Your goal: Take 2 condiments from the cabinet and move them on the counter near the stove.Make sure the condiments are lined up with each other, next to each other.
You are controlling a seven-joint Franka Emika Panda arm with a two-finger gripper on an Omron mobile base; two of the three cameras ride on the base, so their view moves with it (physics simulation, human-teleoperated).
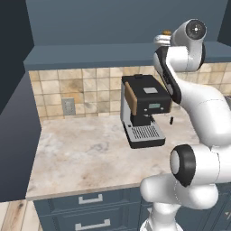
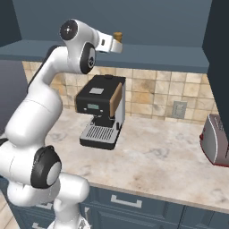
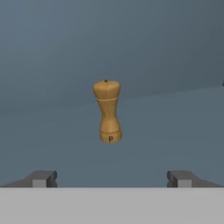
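Gripper point(image 3: 111, 178) wide open, nothing between its fingertips point(image 3: 42, 178), aimed into the open dark blue-grey cabinet point(image 3: 52, 52). Straight ahead, a tan-orange waisted bottle point(image 3: 107, 112) with a rounded top and a small "P" near its base, upright on the flat cabinet shelf point(image 3: 175, 131), still apart from both tips and centred between them. Seen from the right base camera as a small tan shape point(image 2: 118, 36) just beyond the raised white hand, on the shelf above the tiled wall. Below, on the beige marbled counter point(image 1: 81, 158), a black coffee machine point(image 1: 143, 108) with a wooden side panel against the backsplash. At the far right of that counter, a red-and-silver toaster point(image 2: 216, 145)
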